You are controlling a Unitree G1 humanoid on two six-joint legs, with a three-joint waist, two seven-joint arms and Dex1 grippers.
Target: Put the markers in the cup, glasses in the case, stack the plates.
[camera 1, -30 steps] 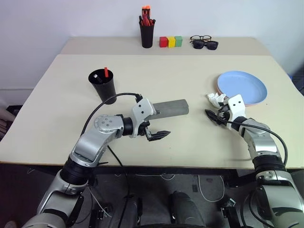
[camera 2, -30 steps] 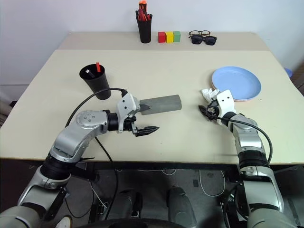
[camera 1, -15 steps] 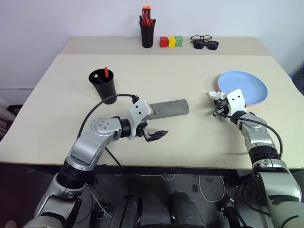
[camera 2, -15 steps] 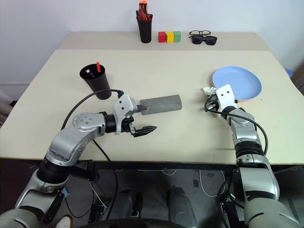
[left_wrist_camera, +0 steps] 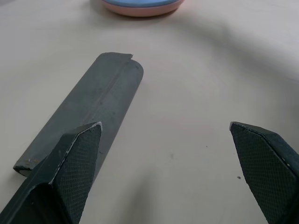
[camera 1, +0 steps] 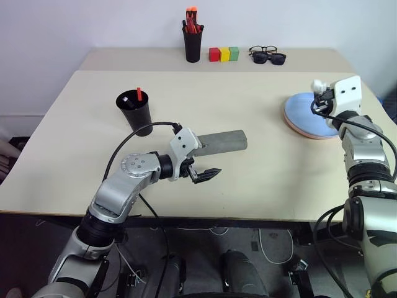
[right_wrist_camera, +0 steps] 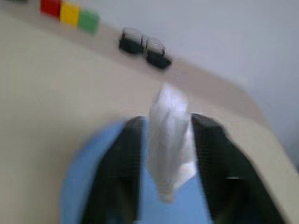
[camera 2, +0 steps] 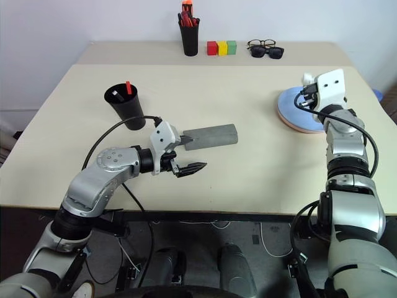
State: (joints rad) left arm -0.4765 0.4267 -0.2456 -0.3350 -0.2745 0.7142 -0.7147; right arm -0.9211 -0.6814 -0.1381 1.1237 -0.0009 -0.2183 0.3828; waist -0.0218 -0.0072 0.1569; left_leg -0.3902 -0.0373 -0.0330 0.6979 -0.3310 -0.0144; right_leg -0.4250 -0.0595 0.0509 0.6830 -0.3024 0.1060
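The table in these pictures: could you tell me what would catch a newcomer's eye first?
Most striking is the right gripper, raised over the stacked plates at the table's right side, pinching a crumpled white wad. Near the middle, the left gripper hangs open beside the closed grey case. The black cup with markers stands at the left, and two pairs of glasses lie at the far edge.

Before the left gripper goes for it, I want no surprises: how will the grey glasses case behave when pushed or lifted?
The grey case lies flat and closed, so it will probably slide, not roll or tip. It looks matte and felt-like in the left wrist view, likely giving the open left gripper decent grip. Being long and slim, it may pivot if pushed near one end.
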